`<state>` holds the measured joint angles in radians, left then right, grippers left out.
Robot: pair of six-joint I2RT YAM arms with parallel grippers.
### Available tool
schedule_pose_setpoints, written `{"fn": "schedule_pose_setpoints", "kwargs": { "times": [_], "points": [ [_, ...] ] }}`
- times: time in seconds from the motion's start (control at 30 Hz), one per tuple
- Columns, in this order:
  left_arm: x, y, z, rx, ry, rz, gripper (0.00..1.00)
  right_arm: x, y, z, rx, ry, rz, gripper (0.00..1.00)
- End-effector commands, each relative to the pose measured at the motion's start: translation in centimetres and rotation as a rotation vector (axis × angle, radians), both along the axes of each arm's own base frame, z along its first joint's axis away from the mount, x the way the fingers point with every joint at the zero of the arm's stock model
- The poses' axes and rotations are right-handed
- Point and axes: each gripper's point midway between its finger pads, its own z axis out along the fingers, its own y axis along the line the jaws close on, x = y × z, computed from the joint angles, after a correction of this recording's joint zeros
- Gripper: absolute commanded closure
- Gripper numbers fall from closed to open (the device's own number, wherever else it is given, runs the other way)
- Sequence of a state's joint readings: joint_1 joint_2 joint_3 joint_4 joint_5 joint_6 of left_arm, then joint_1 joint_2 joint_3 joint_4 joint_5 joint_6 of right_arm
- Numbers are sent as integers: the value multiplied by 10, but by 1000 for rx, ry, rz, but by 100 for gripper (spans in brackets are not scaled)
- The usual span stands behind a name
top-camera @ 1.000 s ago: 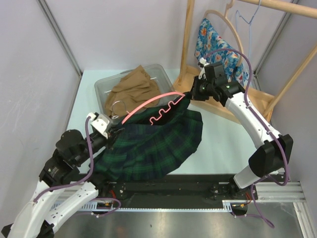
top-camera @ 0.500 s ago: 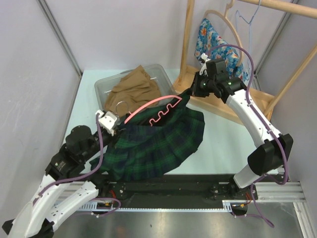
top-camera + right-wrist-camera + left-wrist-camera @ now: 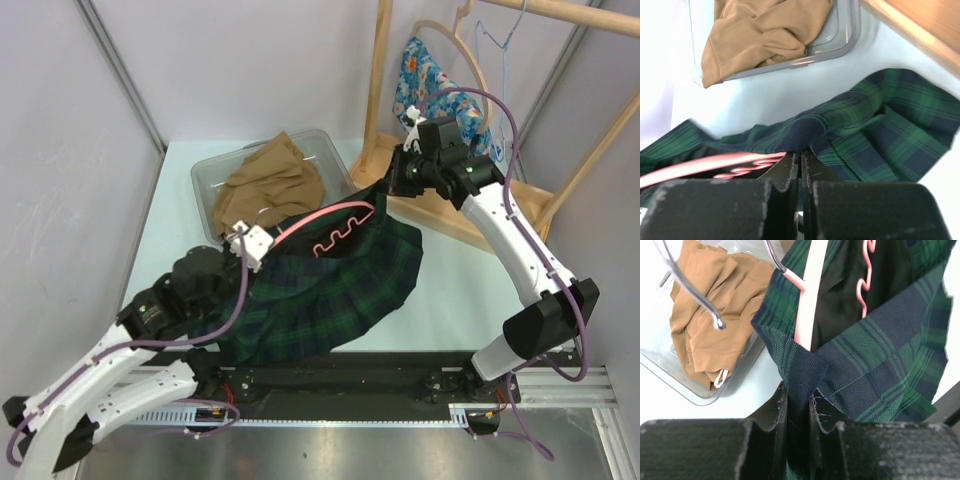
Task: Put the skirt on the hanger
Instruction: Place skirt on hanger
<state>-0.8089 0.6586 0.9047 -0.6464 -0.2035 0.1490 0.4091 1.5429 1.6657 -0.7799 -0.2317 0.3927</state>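
The plaid skirt (image 3: 330, 285) sprawls across the middle of the overhead view, dark green and navy. It is pulled out between the two arms, with its lower hem sagging toward the near edge of the pale table (image 3: 455, 285). The left gripper (image 3: 250, 243) sits at the skirt's left corner. Its wrist camera shows both fingers pressed together on a fold of the waistband at the bottom centre of that frame (image 3: 799, 407).

The right gripper (image 3: 382, 192) is at the upper right corner of the cloth. In its own view the fingers are pinched shut on the waistband edge (image 3: 800, 161), and plaid fabric fans out to the right.

The pink hanger (image 3: 320, 222) lies along the open waist between the grippers. Its wavy lower bar shows against the dark lining. In the left wrist view one pink arm (image 3: 807, 290) runs down and disappears behind the plaid edge. The hanger's metal hook (image 3: 695, 292) curves over at the upper left.

Behind the skirt, toward the upper left of the overhead view, a clear plastic bin (image 3: 203, 170) holds a crumpled tan garment (image 3: 272, 175). At the upper right stands a wooden rack (image 3: 520, 195) with a floral garment (image 3: 440, 90) hanging on it.
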Motion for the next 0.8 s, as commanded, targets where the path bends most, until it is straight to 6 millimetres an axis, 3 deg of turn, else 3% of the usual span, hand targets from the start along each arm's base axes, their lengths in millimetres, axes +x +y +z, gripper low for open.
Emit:
{"fn": "schedule_pose_setpoints", "kwargs": {
  "times": [0.0,0.17,0.27,0.43,0.73,0.77],
  "points": [
    [14,-1,8,88,-70,56,100,-6,17,54,64,-135,34,100],
    [25,9,13,86,-90,161,100,-20,18,45,29,-118,50,100],
    [25,18,17,83,-101,205,100,-25,3,34,1,-103,20,100],
    [22,28,15,70,-97,244,100,-26,-24,33,-5,-110,-40,100],
    [27,39,21,91,-123,315,100,-33,-16,38,7,-126,13,100],
    [31,52,24,118,-147,388,100,-34,-15,37,0,-125,17,100]
  ]
}}
